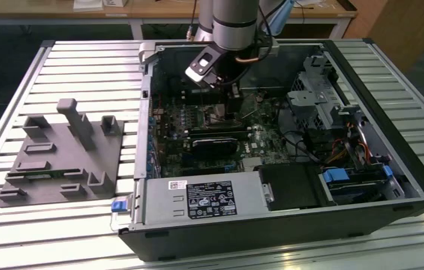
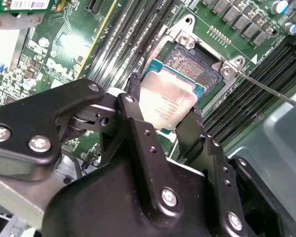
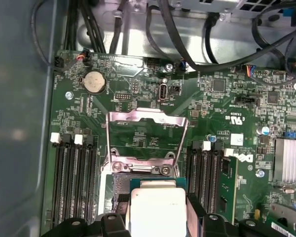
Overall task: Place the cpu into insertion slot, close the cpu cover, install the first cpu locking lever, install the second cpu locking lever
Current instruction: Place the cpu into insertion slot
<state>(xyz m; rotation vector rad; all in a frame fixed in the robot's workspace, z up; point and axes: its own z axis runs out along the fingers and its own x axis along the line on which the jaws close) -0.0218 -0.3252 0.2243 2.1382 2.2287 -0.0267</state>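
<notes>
The cpu (image 2: 168, 100), a flat square chip with a silvery top, is held between my gripper's (image 2: 165, 109) two black fingers (image 2: 133, 96). It hangs just over the near part of the insertion slot (image 2: 195, 66), whose dark contact field shows beyond it. In the first wrist view the cpu (image 3: 155, 210) sits below the cpu cover (image 3: 145, 118), a silvery frame standing open on its hinge (image 3: 143, 169). A thin metal locking lever (image 2: 271, 90) juts out beside the slot. In the exterior view my gripper (image 1: 227, 109) reaches down into the open computer case (image 1: 272, 228).
Long black memory slots (image 3: 74, 177) flank the socket on both sides. A green card (image 3: 229, 187) stands close beside the gripper. Black cables (image 3: 187, 39) run along the case wall. A grey fixture (image 1: 62, 157) lies on the slatted table at the exterior view's left.
</notes>
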